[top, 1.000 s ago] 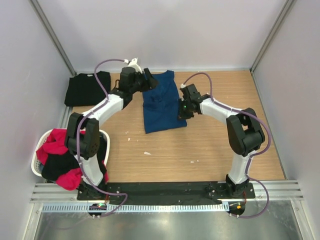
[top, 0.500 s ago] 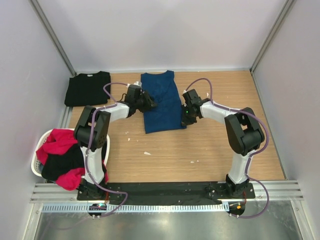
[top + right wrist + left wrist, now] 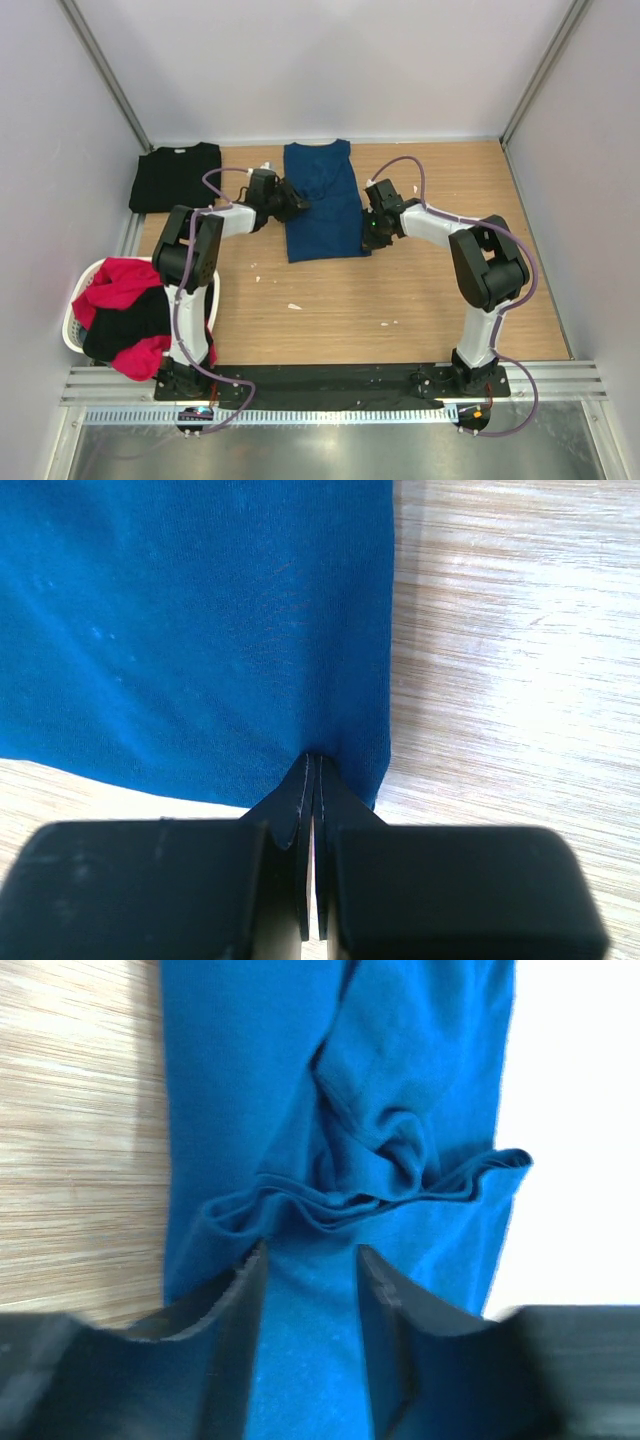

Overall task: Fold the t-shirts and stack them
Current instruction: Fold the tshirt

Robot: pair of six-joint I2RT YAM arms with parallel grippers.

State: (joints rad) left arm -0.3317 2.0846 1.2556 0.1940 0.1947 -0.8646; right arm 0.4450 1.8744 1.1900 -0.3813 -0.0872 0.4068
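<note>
One black tee (image 3: 175,176) lies folded at the table's far-left corner; red and black tees (image 3: 110,285) wait in the basket (image 3: 72,318). The navy tee (image 3: 322,200), far centre, is a strip, long axis running near-to-far. Left gripper (image 3: 299,204) stands parted just inside its left edge; right gripper (image 3: 368,240) is clenched on its near-right hem.

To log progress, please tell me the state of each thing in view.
Blue t-shirt: folded into a long strip, flat on table.
Black t-shirt: folded, far left corner.
Red and black shirts: unfolded, heaped in basket.
Left pincer: jaws apart, blue cloth between; grip unclear.
Right pincer: shut on blue t-shirt's edge.
</note>
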